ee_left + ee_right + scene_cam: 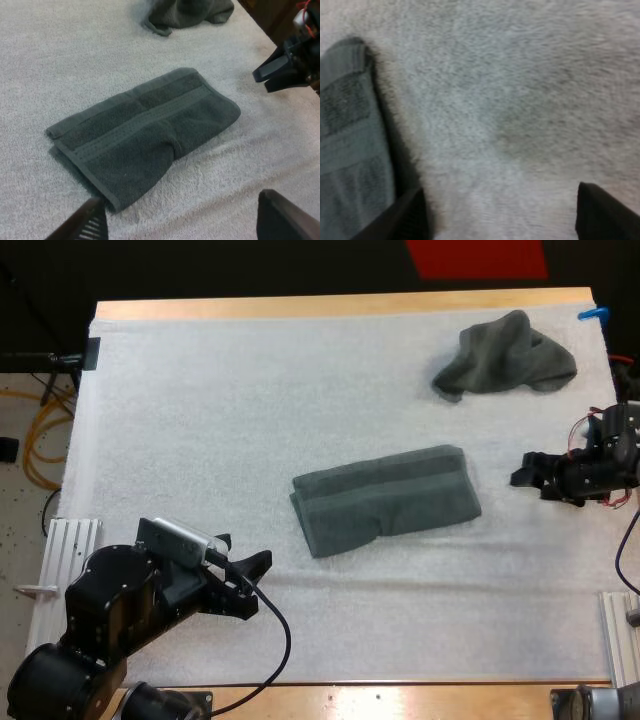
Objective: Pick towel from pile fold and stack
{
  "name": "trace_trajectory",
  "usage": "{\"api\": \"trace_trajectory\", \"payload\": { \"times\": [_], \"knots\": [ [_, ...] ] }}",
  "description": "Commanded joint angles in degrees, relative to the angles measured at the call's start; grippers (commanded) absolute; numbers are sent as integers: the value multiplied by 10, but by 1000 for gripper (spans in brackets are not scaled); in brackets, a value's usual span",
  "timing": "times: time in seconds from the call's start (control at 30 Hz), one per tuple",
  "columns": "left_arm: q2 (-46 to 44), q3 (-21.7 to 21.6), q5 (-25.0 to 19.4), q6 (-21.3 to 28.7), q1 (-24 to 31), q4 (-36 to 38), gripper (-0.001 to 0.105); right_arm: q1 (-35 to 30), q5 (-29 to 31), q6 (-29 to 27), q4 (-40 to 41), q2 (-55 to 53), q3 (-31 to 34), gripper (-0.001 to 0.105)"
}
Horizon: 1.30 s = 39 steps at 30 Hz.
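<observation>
Towels lie in two places on the white mat (pixel 200 420) in the high view. A folded towel (pixel 385 498), a long dark grey-green rectangle with a woven band along it, sits about mid-mat. A crumpled towel (pixel 505 355) is heaped at the far right, well apart from it. The mat covers the wooden table (pixel 340 305). My left gripper (pixel 245 552) hangs over bare mat at the near left, pointing toward the folded towel's left end and clear of it. My right gripper (pixel 525 468) is at the right edge, just beyond the folded towel's right end, touching nothing.

Left wrist view: the left gripper (pixel 182 222) has its fingers (pixel 285 220) spread wide with only mat between them, so it is open and empty. Beyond them the folded towel (pixel 145 132) lies flat, its near corner close to one finger but not touching. The crumpled towel (pixel 190 12) sits farther off, and the right gripper (pixel 262 80) hovers near the folded towel's right end.

Right wrist view: the right gripper (pixel 502 217) likewise stands open, fingers (pixel 407 215) apart over the white mat (pixel 520 100). The folded towel (pixel 350 150) shows its end just beside one finger; whether they touch I cannot tell.
</observation>
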Motion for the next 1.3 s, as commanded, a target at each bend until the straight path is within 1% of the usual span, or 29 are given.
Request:
{"api": "trace_trajectory", "payload": {
  "times": [0.0,0.03,0.17,0.3,0.47,0.73,0.87,1.0,1.07,1.17,1.27],
  "knots": [
    [-2,-3,4,-6,1,1,61,1,-28,-2,-10,5,-5,61],
    [-2,-3,4,-6,1,1,61,1,-36,-1,-13,10,-5,62],
    [-2,-3,4,-6,1,1,61,1,-38,0,-21,20,-5,70],
    [-2,-3,4,-6,1,1,61,7,-40,0,-22,25,-5,70],
    [-2,-3,4,-6,1,1,61,41,-40,1,-36,25,-5,70],
    [-2,-3,4,-6,1,1,61,115,-37,57,-83,25,-5,70],
    [-2,-3,4,-6,1,1,61,135,-37,65,-56,25,-5,70],
    [-2,-3,5,-6,1,1,61,133,14,63,-25,25,-5,70],
    [-2,-3,13,-6,1,1,61,131,20,63,-15,25,-5,70],
    [-2,-3,17,-6,1,1,61,131,-1,63,-11,36,-4,70],
    [-2,-3,17,-6,1,1,61,133,-42,83,-10,64,-4,70]
  ]
}}
